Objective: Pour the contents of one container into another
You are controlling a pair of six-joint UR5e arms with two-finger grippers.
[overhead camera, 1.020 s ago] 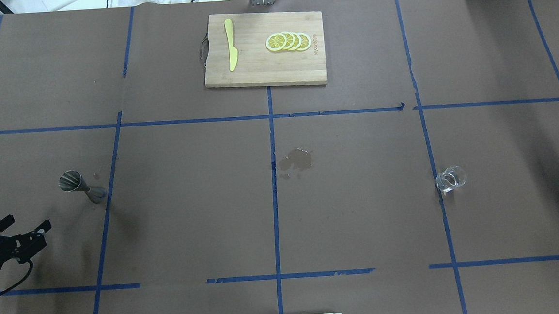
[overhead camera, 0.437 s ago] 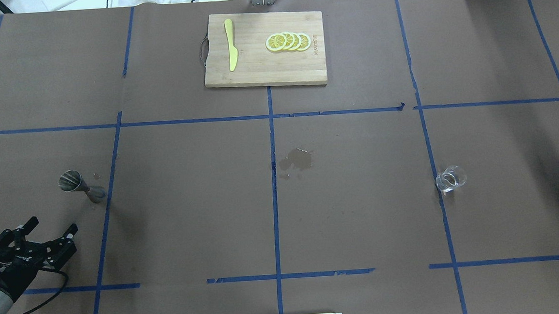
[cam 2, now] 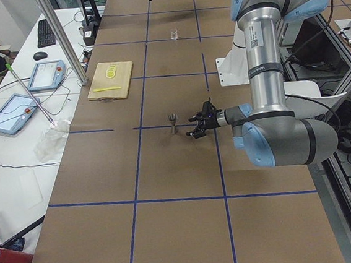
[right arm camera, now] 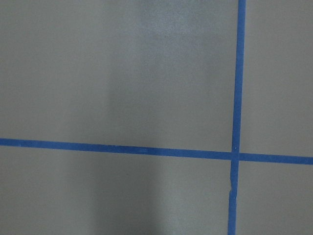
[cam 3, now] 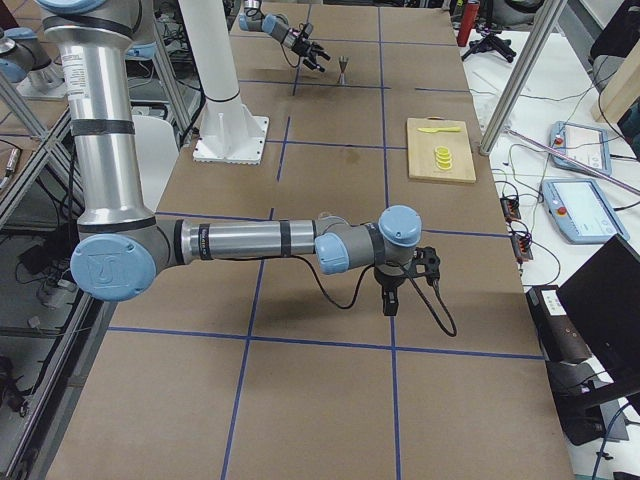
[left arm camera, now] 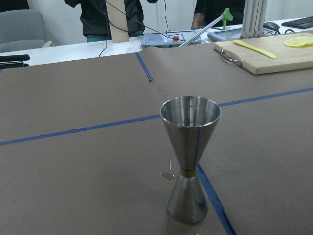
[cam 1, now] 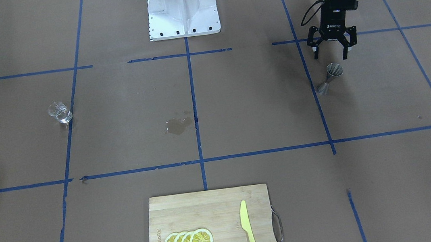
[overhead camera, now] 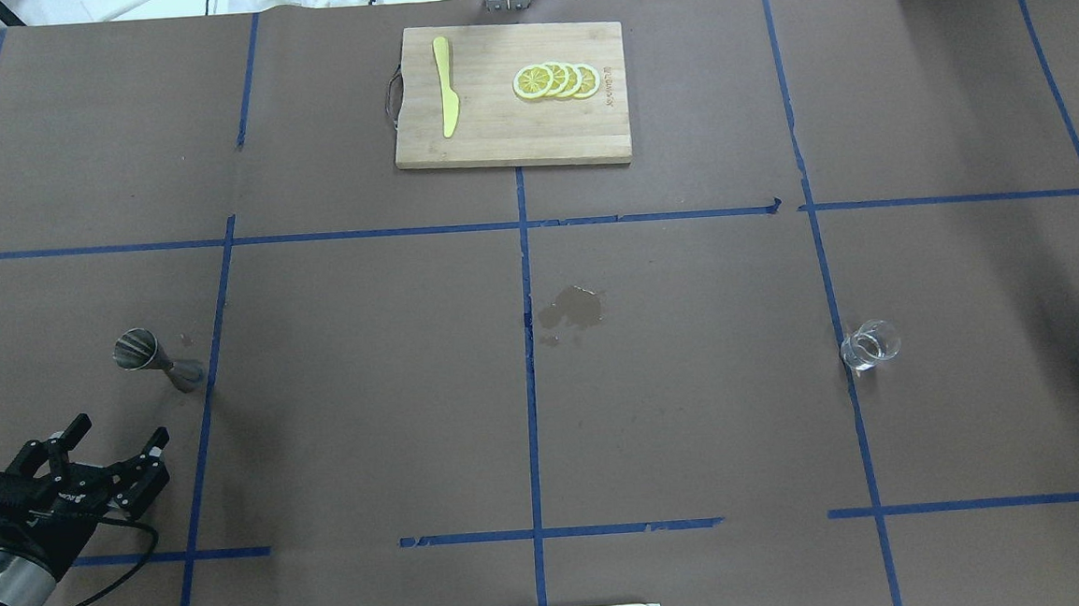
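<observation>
Steel-grey hourglass jigger (overhead camera: pixel 157 361) stands upright, near left on table. Your left gripper (overhead camera: pixel 123 429) hovers just short of it, fingers spread, empty. Small clear glass cup (overhead camera: pixel 870 344) sits well apart, right side. Right gripper (cam 3: pixel 389 305): open, empty, idle above the table. Step: approach. Next, likely centre on jigger waist, then close.

Jigger (overhead camera: pixel 163 363) & glass cup (overhead camera: pixel 870 345) upright, apart

Wooden cutting board (overhead camera: pixel 511 141) at the far edge of the table (overhead camera: pixel 367 398), bearing a yellow knife (overhead camera: pixel 445 89) and four overlapping lemon slices (overhead camera: pixel 556 80); a wet stain (overhead camera: pixel 573 308) beside a blue tape line (overhead camera: pixel 531 416)
</observation>
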